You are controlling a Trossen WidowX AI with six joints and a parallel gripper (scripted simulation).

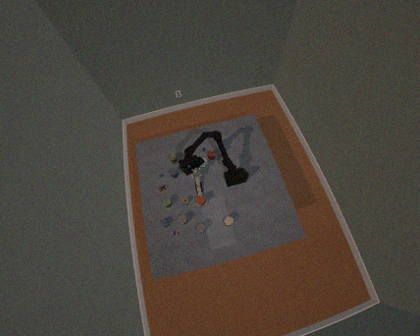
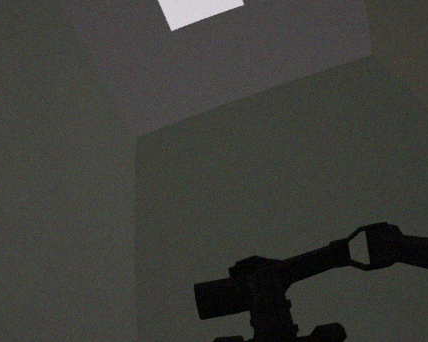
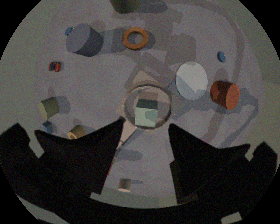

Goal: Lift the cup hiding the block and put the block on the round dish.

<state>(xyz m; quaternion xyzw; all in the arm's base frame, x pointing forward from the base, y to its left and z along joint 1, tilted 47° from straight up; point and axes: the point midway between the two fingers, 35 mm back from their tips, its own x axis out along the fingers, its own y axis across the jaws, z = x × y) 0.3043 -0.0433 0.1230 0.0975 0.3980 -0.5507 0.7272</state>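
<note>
The pale green block (image 3: 146, 117) sits inside the round pan (image 3: 127, 95) at one end of the balance (image 1: 198, 185). One red-orange cup (image 1: 211, 155) (image 3: 222, 94) stands on the mat beside the pale round dish (image 3: 191, 81); no cup is above the dish. The other red-orange cup (image 1: 200, 200) is at the opposite end of the balance and is mostly hidden by the left finger in the wrist view. My gripper (image 3: 145, 125) is open and empty, with its fingertips above the near side of the pan, one to each side of the block.
An orange ring (image 3: 126, 38) and a grey-blue cylinder (image 3: 84, 40) lie beyond the pan. A small blue piece (image 3: 221, 56) is near the dish. A green cylinder (image 3: 49, 107) and a yellowish ring (image 3: 76, 132) are at the left. The exterior view shows only the arm (image 2: 311, 260), walls and ceiling.
</note>
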